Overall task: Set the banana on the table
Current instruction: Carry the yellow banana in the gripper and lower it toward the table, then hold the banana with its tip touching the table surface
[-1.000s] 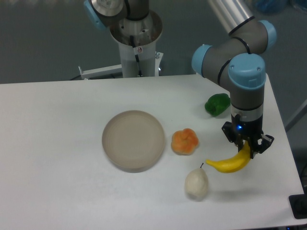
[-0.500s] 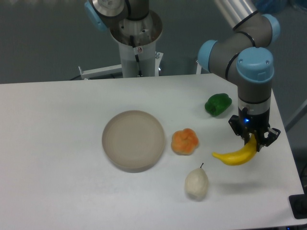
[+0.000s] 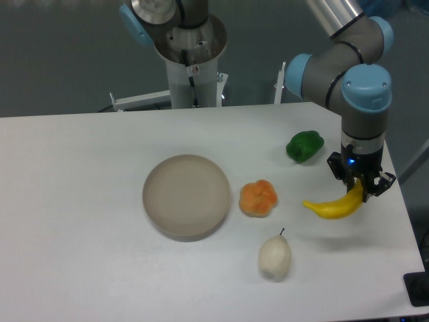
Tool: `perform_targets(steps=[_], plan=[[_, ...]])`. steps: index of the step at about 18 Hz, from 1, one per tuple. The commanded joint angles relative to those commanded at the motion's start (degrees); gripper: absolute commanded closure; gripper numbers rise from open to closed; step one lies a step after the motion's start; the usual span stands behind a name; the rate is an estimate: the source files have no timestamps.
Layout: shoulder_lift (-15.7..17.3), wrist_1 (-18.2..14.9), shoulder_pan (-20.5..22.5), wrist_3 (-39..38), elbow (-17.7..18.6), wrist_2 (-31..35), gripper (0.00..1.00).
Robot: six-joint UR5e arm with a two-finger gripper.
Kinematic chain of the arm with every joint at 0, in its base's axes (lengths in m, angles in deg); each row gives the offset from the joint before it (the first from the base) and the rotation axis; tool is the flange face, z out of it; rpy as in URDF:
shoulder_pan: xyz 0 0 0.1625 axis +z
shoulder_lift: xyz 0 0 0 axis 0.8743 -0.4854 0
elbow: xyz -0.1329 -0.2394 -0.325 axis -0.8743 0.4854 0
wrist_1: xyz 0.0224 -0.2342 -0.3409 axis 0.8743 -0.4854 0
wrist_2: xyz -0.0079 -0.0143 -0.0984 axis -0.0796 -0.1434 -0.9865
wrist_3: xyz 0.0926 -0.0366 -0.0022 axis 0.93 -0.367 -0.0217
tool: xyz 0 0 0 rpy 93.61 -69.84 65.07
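White table [image 3: 80, 201] carries everything. Round beige plate [image 3: 186, 196] sits near its middle, nothing in it. My arm [image 3: 365, 114] comes down near the right edge, wrist slightly tilted. My gripper [image 3: 360, 188] points down at a slight tilt, its 2 fingers clamped on the upper end of the banana [image 3: 334, 207], which hangs above the table's right side over its shadow. Orange fruit [image 3: 259, 198] just right of the plate, green pepper [image 3: 305, 145] behind it, pale pear [image 3: 275, 257] in front.

Lab — bare white table [image 3: 80, 201], robot arm [image 3: 348, 67].
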Motion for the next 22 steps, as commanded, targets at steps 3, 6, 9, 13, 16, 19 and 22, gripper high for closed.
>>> perform_targets(steps=[3,6,9,13,16,19,22], plan=[[-1.14,0.00,0.00,-0.79,0.00,0.09,0.77],[-3.25,0.09,0.00,-4.81,-0.52,0.79,0.78],[-5.10,0.00,-0.17,-11.84,-2.28,1.58,0.78],[-6.51,0.00,-0.44,-20.37,-2.46,1.58,0.78],[-6.86,-0.09,-0.62,-25.65,-2.11,1.58,0.78],[-7.56,-0.09,-0.62,-28.55,-1.93,1.49,0.78],[-9.14,0.00,-0.70,-30.15,-2.11,1.41,0.77]])
